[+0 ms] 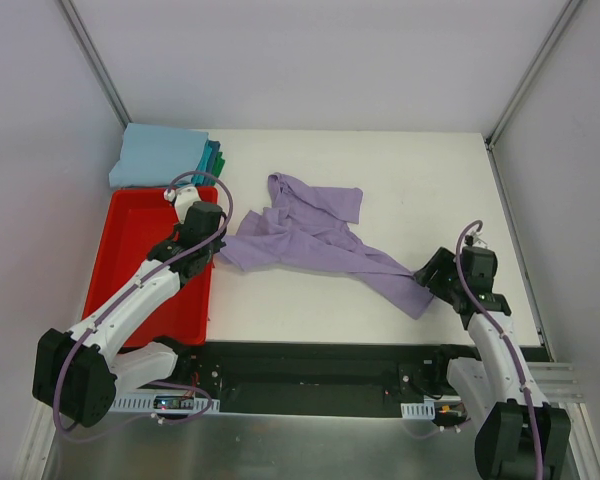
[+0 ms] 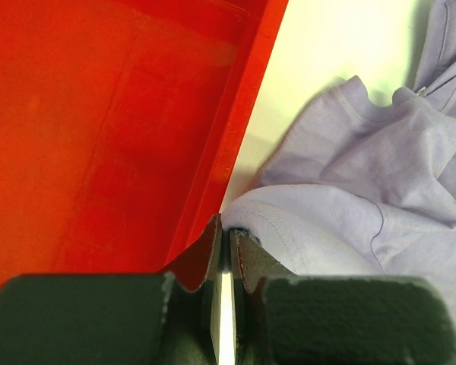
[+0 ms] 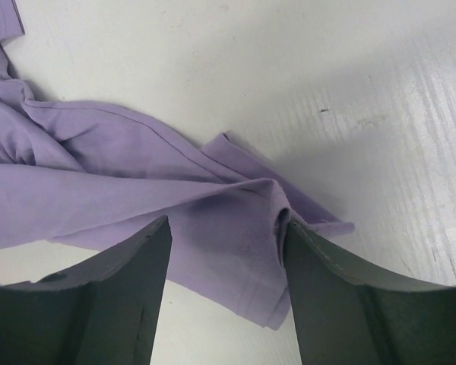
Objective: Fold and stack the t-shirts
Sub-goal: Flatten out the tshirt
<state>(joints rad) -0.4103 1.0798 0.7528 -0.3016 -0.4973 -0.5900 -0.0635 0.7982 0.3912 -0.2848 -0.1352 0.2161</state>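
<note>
Purple shirt (image 1: 310,240) crumpled | left gripper (image 2: 225,226) pinching hem beside bin (image 2: 99,152) | right gripper (image 3: 226,223) spread over corner | folded stack (image 1: 160,155) in top view only

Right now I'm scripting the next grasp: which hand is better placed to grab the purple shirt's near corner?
Right. The right hand is open astride that corner of the lavender shirt; the left hand is shut on its opposite edge.

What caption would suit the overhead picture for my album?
The left gripper and right gripper at opposite ends of a crumpled lavender t-shirt, beside a red bin and folded shirts.
</note>
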